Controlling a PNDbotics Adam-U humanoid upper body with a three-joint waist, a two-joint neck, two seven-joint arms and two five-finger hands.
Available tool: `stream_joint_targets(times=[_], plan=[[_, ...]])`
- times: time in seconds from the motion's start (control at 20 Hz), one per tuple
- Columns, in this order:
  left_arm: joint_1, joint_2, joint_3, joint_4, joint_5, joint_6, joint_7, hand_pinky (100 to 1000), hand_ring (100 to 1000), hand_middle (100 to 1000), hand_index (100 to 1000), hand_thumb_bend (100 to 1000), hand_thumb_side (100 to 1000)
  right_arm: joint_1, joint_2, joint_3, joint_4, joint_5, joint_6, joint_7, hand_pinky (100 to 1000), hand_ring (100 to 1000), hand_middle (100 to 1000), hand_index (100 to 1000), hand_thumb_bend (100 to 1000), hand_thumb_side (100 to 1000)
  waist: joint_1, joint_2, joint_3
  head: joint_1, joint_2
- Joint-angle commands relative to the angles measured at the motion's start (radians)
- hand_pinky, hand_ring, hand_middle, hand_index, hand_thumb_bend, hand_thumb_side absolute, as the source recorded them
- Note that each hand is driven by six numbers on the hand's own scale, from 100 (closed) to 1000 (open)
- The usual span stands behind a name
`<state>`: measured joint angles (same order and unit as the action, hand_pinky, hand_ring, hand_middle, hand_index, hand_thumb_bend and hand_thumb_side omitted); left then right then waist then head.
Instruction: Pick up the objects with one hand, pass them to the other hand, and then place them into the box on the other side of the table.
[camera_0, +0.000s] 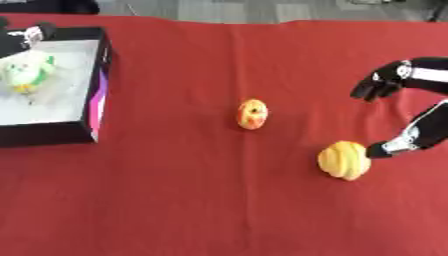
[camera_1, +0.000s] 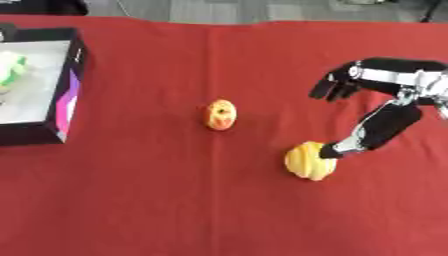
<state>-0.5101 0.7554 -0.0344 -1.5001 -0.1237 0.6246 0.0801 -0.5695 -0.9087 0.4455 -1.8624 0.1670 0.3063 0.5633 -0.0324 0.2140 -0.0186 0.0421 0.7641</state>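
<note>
Pickup step: right hand spread apart, thumb above yellow pumpkin; next needs lowering and closing round it.

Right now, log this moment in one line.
right hand: open, thumb above yellow fruit | apple: mid-table | box: holds plush toy

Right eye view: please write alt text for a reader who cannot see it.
The robot's right hand, open, has one digit above a yellow ridged fruit on a red tablecloth. An orange-red fruit lies mid-table; a black box stands far left.
</note>
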Motion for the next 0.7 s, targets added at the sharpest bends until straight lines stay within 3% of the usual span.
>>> stream_joint_targets(times=[0.05,0.2,0.7], plan=[[-0.010,0.030,0.011,-0.013,-0.001,-0.002,0.003,775,858,745,778,622,536,0.000,0.003,0.002,0.024,0.051,-0.020,-0.014,845,784,745,784,628,204,-0.002,-0.019,0.002,-0.003,0.006],[-0.008,0.029,0.013,-0.014,0.001,-0.002,0.005,775,858,745,776,618,533,0.015,0.018,0.009,0.052,0.090,-0.040,-0.027,843,775,726,763,641,164,-0.001,-0.018,0.003,-0.005,0.006],[-0.005,0.024,0.016,-0.013,0.005,0.000,0.009,776,858,744,772,613,545,0.052,0.049,0.024,0.097,0.135,-0.081,-0.047,835,751,687,738,608,161,0.003,-0.016,0.005,-0.010,0.006]])
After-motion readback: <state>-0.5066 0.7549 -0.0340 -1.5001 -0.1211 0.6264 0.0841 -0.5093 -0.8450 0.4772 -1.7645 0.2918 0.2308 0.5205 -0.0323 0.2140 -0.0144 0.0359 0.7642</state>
